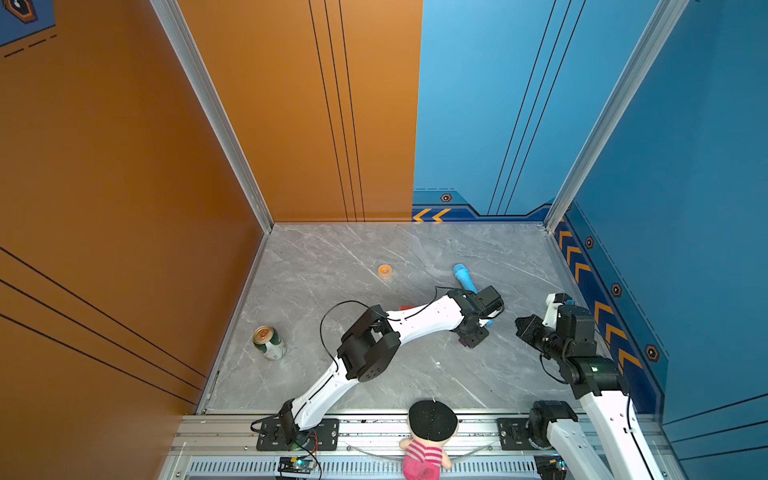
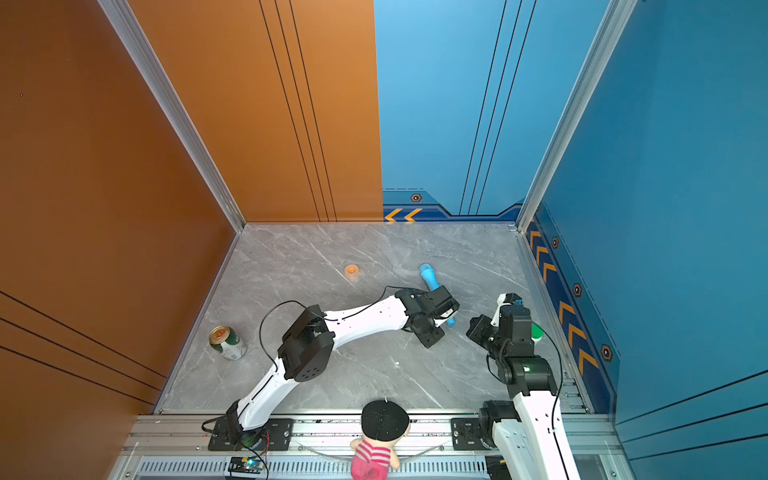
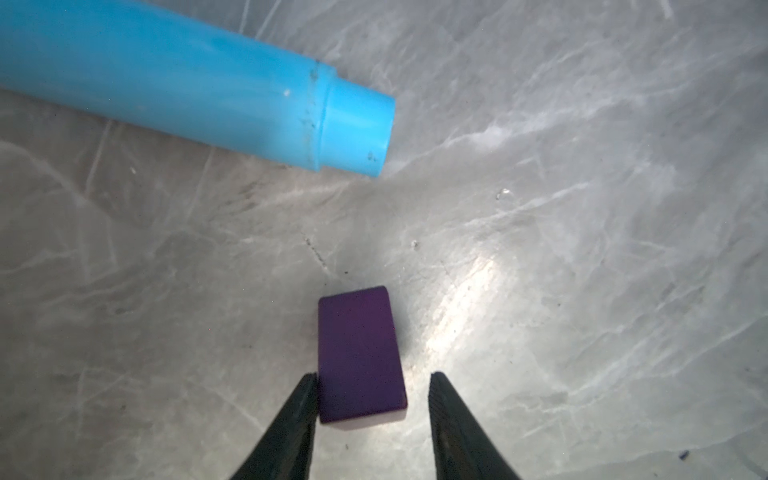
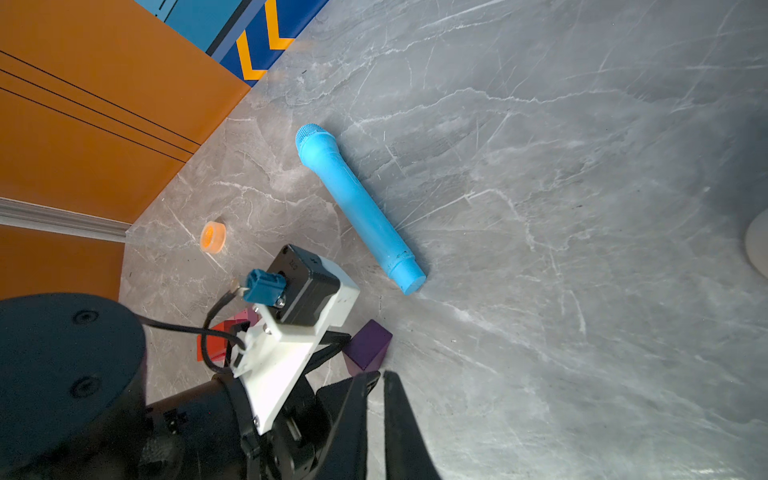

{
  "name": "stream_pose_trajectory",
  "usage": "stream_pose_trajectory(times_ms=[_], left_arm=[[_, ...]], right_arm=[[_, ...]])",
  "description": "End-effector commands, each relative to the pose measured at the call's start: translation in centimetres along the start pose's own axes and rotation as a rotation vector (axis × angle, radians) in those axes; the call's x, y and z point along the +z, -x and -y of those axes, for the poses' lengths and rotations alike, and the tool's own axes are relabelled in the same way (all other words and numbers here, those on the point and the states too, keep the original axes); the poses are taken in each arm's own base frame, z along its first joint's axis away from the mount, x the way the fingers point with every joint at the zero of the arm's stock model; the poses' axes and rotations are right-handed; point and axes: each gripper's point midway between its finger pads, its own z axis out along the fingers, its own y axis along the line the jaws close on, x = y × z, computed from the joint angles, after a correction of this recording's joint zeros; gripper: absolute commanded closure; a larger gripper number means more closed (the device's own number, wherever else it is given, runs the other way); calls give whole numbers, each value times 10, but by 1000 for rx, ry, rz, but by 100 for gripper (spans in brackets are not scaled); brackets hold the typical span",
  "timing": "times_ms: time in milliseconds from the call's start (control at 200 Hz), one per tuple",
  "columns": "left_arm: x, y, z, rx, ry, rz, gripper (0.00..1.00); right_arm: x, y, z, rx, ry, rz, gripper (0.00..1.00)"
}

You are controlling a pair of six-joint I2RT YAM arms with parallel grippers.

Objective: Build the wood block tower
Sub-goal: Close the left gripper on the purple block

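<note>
Two end effectors: left end effector (image 3: 372, 375) part-open astride the purple rectangular piece (image 3: 359, 353), one finger touching it, the other apart; right end effector (image 4: 382, 374) nearly closed, empty.
Piece: lying on the surface (image 3: 582, 270), near the blue tube (image 3: 187, 83).
Grip advice: centre first, then close evenly.

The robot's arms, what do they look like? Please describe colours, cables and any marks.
Both have white shells on the long links and black blocky joints. A thin black cable loops off the left arm; the right arm shows a small green light on one joint. The left gripper has black, tapered fingers, ribbed inside.
</note>
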Motion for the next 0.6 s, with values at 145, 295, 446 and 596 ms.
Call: stream_pose_trajectory(times_ms=[145,295,446,596], left_arm=[[6,-1,-4,-12,19,-16,57],[7,-1,-4,-14,19,-18,56],[10,-3,-4,-17,18,-26,56],[12,-4,-4,-16,18,-31,57]], right_arm=[[1,-9,7,-10,-13,-27,88],[0,-8,7,-9,-11,-25,88],[0,-8,7,-7,-10,-23,88],[0,-8,7,-5,-9,-24,88]])
